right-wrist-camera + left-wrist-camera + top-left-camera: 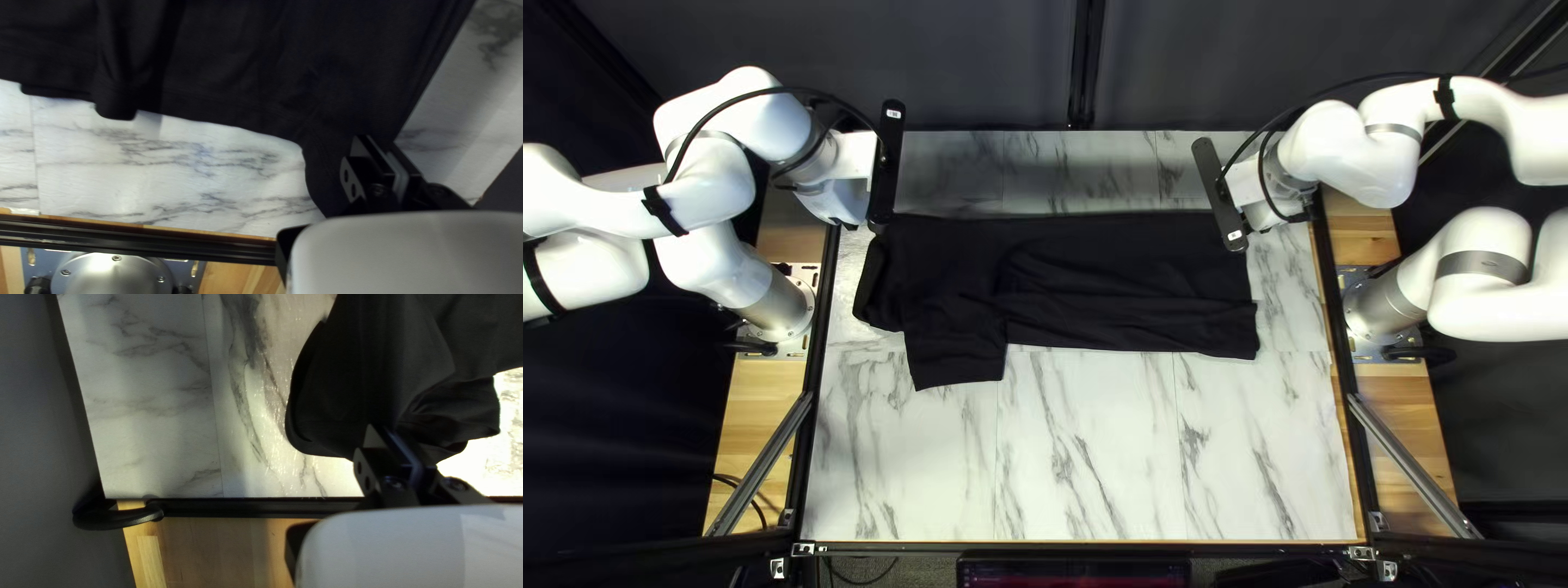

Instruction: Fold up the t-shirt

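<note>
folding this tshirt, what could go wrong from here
The left tool and right tool seem to pinch only the margins of the t-shirt, so a corner might slip out during a lift.

The sleeve juts out past the body toward the near edge and could end up crooked or outside the fold.

The hem lies uneven, with a ruck poking out, so creases may get folded in.

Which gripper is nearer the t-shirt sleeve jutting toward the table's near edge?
Left. The left gripper is at the far corner of the sleeve end; the right gripper is at the t-shirt's opposite end.
</note>
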